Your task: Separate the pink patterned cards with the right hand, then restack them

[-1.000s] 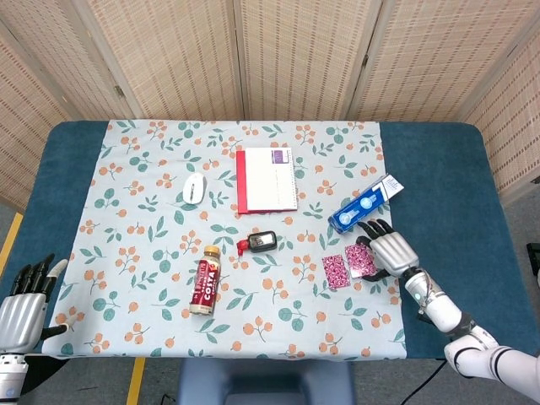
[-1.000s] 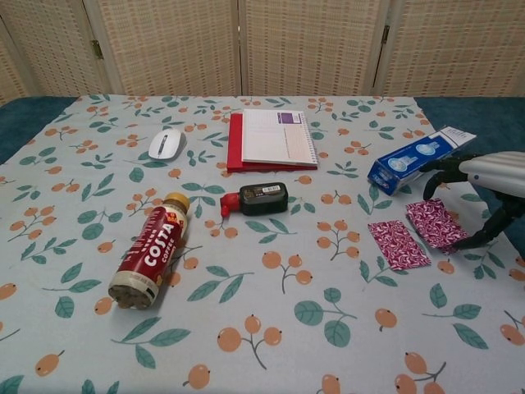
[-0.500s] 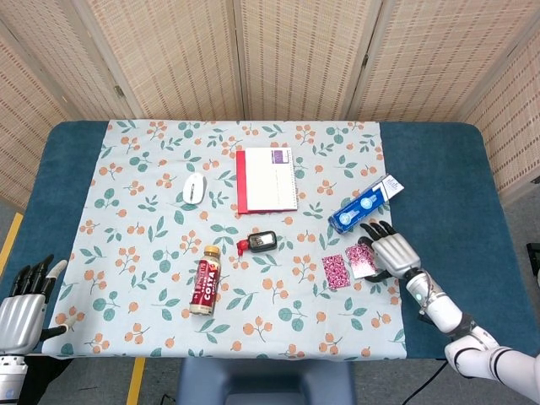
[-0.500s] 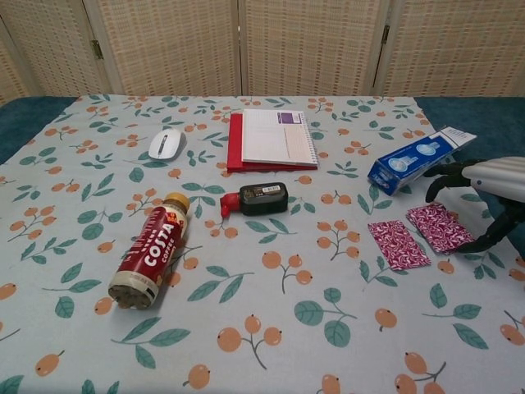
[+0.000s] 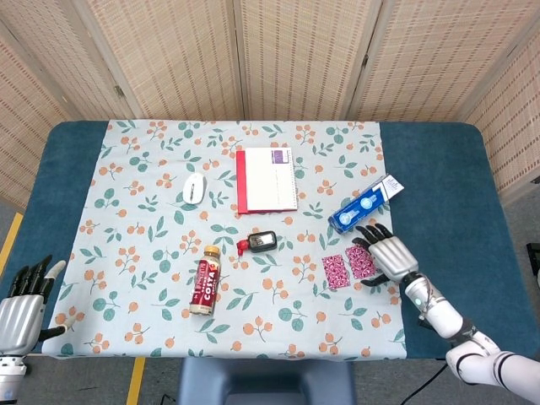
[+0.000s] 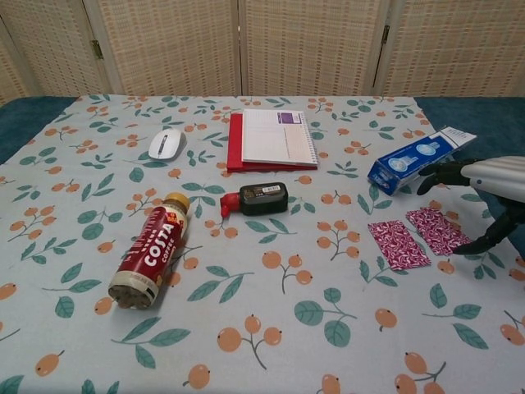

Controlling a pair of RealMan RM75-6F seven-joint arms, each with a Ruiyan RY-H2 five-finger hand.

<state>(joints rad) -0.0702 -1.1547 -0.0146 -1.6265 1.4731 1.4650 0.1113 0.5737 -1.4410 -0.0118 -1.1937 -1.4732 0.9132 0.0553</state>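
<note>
Where florals spread, flat pink cards [image 6: 418, 237]

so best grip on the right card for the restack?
Right card lies flat, beside the left card, apparently not overlapping. Probably take its outer right edge, coming from the right where the right hand hovers open: nothing there blocks fingers sliding under.

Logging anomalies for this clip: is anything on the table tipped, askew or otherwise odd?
Only the coffee bottle, which lies on its side near the front left, and the dark red-capped bottle, also on its side. The two pink cards lie flat, side by side, as separated. Nothing looks spilled or damaged.
</note>
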